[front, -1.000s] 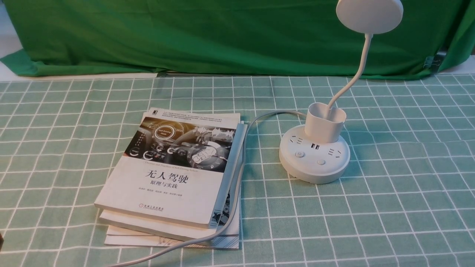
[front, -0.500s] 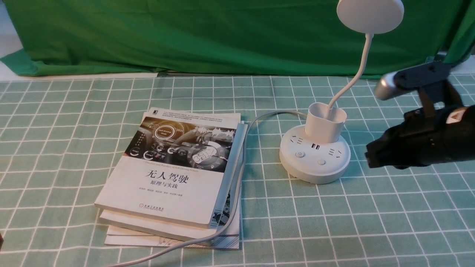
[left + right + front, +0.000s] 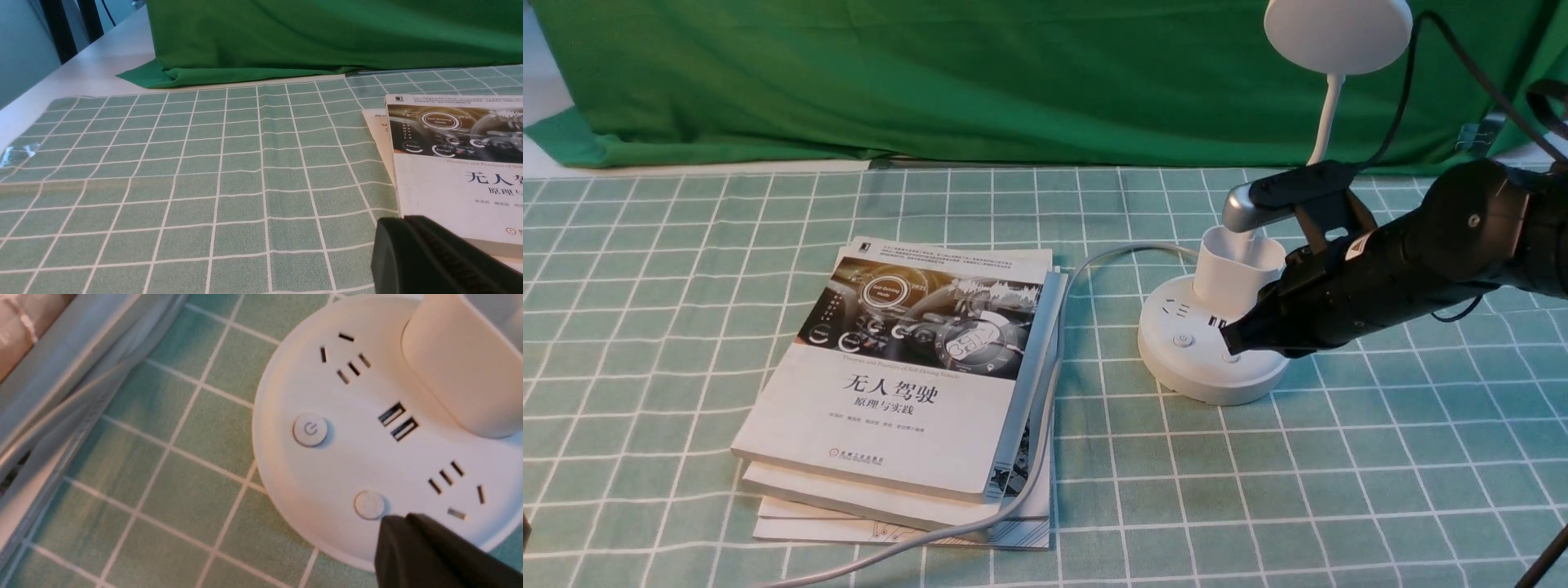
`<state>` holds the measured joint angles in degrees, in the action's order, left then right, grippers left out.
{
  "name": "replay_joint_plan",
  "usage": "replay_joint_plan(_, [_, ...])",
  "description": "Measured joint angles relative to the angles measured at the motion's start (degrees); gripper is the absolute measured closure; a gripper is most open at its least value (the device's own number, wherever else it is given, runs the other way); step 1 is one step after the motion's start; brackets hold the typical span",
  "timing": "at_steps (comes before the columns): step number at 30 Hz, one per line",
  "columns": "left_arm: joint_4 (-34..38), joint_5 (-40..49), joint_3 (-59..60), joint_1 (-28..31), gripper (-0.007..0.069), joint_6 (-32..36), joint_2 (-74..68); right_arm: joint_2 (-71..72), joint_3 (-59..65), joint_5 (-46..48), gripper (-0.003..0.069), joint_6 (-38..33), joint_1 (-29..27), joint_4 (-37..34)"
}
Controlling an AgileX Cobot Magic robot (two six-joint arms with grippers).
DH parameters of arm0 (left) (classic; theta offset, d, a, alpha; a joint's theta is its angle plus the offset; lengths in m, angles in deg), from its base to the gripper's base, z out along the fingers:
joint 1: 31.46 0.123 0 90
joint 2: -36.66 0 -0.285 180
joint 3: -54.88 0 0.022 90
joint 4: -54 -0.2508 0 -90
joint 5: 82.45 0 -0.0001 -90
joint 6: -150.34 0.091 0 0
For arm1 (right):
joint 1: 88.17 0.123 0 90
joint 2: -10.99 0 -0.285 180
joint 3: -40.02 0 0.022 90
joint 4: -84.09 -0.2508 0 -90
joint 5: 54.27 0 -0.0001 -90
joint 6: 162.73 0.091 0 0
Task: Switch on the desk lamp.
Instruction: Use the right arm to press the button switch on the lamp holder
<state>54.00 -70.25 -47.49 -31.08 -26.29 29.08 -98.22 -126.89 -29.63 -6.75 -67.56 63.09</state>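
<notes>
1. The desk lamp (image 3: 1213,367) stood just beside the stack of books (image 3: 907,392), on the robot's right of them, with its grey cord (image 3: 1045,408) running along the books' edge.
2. The right gripper (image 3: 1235,339) sat over the lamp's base from the side away from the books, fingers pinched together with nothing held. Its tip was right at the plain button (image 3: 369,504).
3. The power-symbol button (image 3: 310,430) lay further along the base's front, toward the books. I'd guess the next nudge hinges on which of the two is the right one.
4. The left gripper (image 3: 429,261) was parked on the other side of the books from the lamp. Only one finger showed, so I couldn't tell whether it was open or closed.
5. Hard to make out: whether the tip actually touched the plain button. The arm covered the socket on the base's side away from the books, and the lamp head (image 3: 1337,33) was cut off at the top.
</notes>
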Motion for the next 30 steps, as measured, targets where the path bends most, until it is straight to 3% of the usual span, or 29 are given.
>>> replay_joint_plan(30, [-0.4, 0.0, 0.0, 0.0, 0.0603, 0.0, 0.0, -4.2, -0.1, -5.7, 0.0625, -0.1, 1.2, 0.0])
